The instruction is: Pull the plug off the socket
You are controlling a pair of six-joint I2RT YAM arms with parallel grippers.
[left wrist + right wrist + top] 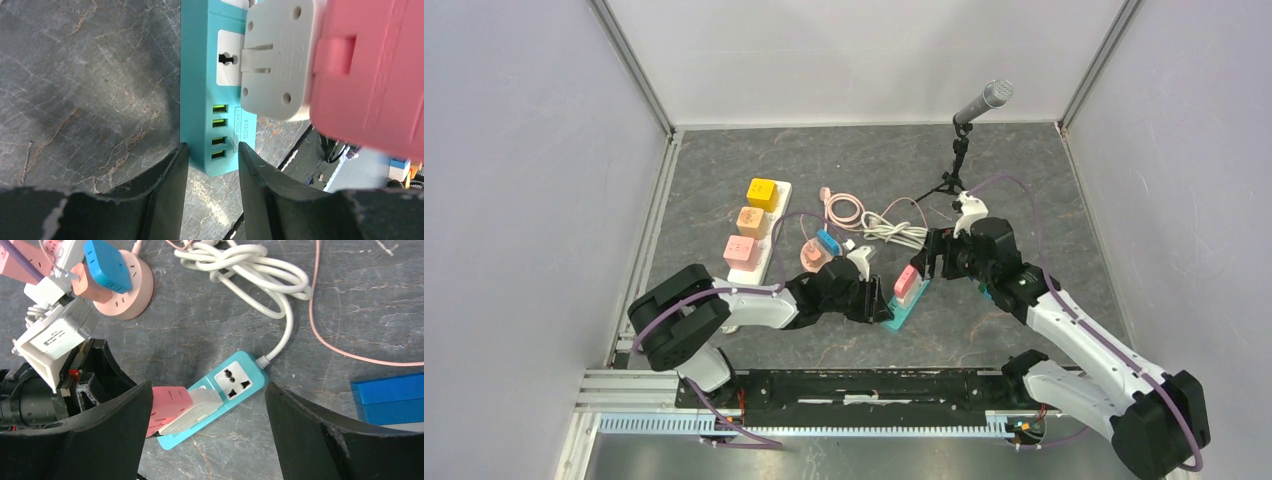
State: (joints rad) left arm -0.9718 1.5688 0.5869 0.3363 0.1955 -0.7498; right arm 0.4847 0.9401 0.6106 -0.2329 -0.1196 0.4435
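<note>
I see the pink plug (907,281) seated in the teal power strip (900,312), just right of centre in the top view. My left gripper (212,147) pinches the strip's USB end between its fingers. My right gripper (207,386) hangs over the plug, fingers spread wide, touching neither.

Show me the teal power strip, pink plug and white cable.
teal power strip (252,366), right wrist view, cable end
pink plug (170,407), right wrist view, pink body
white cable (235,264), right wrist view, coiled part

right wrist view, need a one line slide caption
Right gripper open above the pink plug on the teal power strip, white cord coiled behind
</note>
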